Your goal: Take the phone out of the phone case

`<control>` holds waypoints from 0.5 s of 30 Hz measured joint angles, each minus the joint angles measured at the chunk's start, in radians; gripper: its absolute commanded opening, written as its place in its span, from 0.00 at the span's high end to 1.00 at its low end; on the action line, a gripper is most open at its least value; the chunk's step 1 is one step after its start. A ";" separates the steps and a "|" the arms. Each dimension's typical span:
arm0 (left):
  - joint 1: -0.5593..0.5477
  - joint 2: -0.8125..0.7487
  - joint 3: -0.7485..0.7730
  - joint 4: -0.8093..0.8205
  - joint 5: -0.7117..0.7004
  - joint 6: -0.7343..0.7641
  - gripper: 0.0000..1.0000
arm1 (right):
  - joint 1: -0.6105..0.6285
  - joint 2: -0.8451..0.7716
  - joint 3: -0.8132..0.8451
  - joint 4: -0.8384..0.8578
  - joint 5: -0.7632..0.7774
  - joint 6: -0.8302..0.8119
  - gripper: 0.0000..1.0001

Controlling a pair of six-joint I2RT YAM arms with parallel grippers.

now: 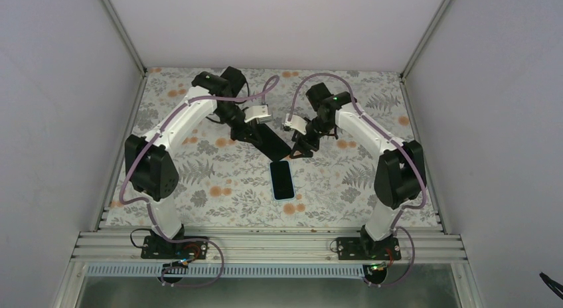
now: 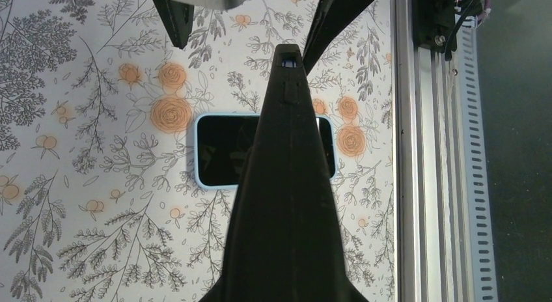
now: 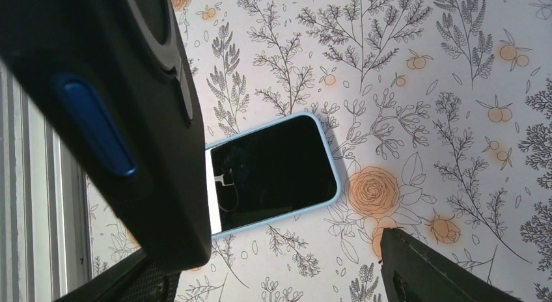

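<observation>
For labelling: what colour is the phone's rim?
The phone has a light blue rim; right wrist view.

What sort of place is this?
Probably a robot test booth: plain white walls enclose a flower-patterned table, and a left arm and right arm are bolted to an aluminium rail at its edge.
</observation>
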 measured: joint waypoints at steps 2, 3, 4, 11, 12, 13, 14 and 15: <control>0.000 0.000 0.000 0.000 0.002 0.002 0.98 | -0.002 0.005 0.000 0.000 0.000 -0.003 0.25; 0.000 0.000 0.000 0.000 0.003 0.003 0.98 | -0.003 0.010 0.001 0.000 0.000 -0.005 0.25; 0.000 0.000 0.000 0.000 0.003 0.004 0.98 | -0.005 0.015 0.001 0.000 -0.002 -0.007 0.26; -0.002 -0.002 -0.001 0.006 0.004 0.013 0.98 | -0.035 0.073 0.027 0.001 -0.011 -0.016 0.28; -0.005 -0.002 -0.001 0.005 0.005 0.015 0.98 | -0.042 0.083 0.037 0.001 -0.011 -0.016 0.28; -0.008 -0.002 -0.001 0.005 0.007 0.017 0.98 | -0.043 0.093 0.049 0.001 -0.011 -0.018 0.28; -0.013 -0.002 -0.001 0.005 0.010 0.018 0.98 | -0.047 0.105 0.064 0.000 -0.011 -0.020 0.28; -0.018 -0.002 -0.002 0.005 0.012 0.018 0.98 | -0.048 0.116 0.079 0.000 -0.011 -0.023 0.28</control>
